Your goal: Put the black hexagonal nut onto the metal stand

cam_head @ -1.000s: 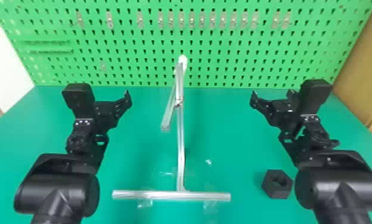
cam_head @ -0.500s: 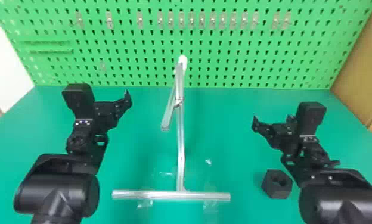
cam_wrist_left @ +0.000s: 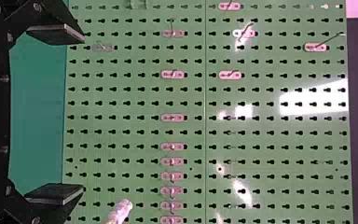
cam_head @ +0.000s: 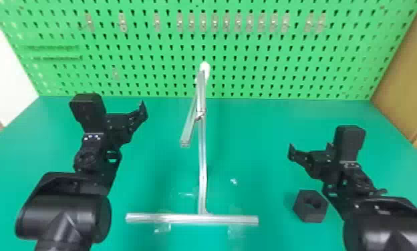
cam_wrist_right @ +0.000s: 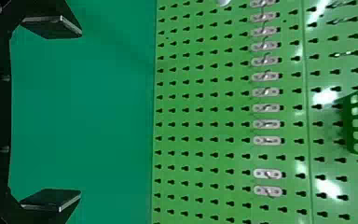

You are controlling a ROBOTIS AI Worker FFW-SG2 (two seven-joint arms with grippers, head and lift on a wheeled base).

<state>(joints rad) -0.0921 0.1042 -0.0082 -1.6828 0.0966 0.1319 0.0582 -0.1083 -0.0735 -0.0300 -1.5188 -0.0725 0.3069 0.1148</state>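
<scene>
Right gripper (cam_head: pixel 309 150) is held over the desk (cam_head: pixel 251 133), its two flat fingers (cam_wrist_right: pixel 46 199) spread well apart. Across to its left, the left gripper (cam_head: pixel 127 122) is held up too, and its fingers (cam_wrist_left: pixel 53 194) are spread wide as well.

And here's the black hexagonal nut (cam_head: pixel 302 209)! It is set down on the desk, nearer the robot than the right gripper and apart from its fingers, just beside the right arm (cam_head: pixel 381 223) as seen from the head (its round hole is easily spotted, by the way).

Between the two grippers, the metal stand (cam_head: pixel 202 160) is placed, apart from both. Its foot bar (cam_head: pixel 191 219) is laid on the desk, nearer the robot than either gripper, and it is topped by a white tip (cam_head: pixel 204 67). Clear patches (cam_head: pixel 162 227) can be made out beside that bar.

Beyond both grippers, the scene is backed by a green pegboard (cam_head: pixel 338 63), along which a row of small metal hooks (cam_head: pixel 203 22) is mounted.
</scene>
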